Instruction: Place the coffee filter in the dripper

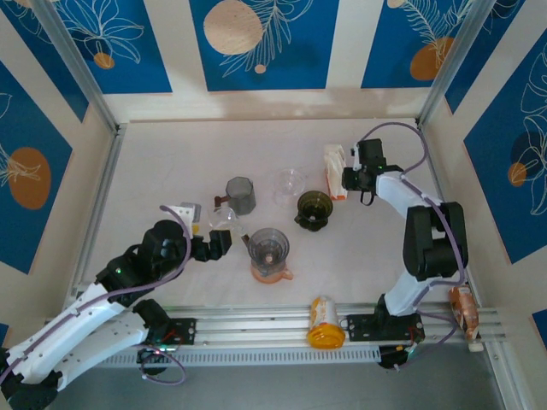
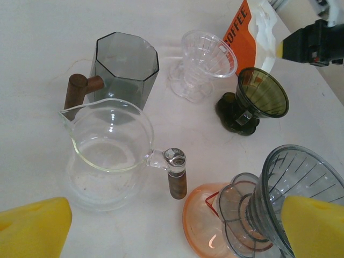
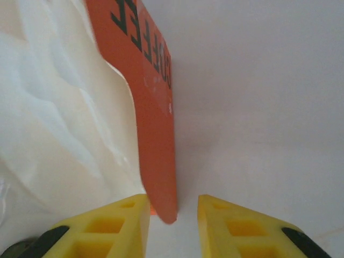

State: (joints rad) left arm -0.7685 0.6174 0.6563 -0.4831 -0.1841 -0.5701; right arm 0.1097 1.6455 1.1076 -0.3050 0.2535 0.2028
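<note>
progress: early. No filter sits in any dripper, and none is out of the filter packet (image 1: 334,164).
done: right claw (image 3: 172,215) is at the packet, at the far right of the counter (image 1: 171,162).
left: pull a filter, carry it over, seat it in a cone.
target: three drippers on the counter; can't tell which one is meant.
left claw (image 2: 174,226): wide, holding nothing, hovering near the carafe and the grey dripper.
carafe (image 2: 110,153): clear glass, wood-tipped handle, empty.
dark cup (image 2: 124,67): smoked, faceted, wooden handle, just behind the carafe; looks empty.
grey dripper (image 2: 298,185): on an orange base (image 2: 201,223), nearest the arms; cone bare.
clear dripper (image 2: 203,59): upright, empty.
green dripper (image 2: 257,97): upright, just beside the packet; empty.
packet: white bag with an orange card marked COFFEE; filters presumably inside, not individually visible.
right claw: narrow, fingers either side of the card's lower edge, with a gap on one side, so not pinched yet.
</note>
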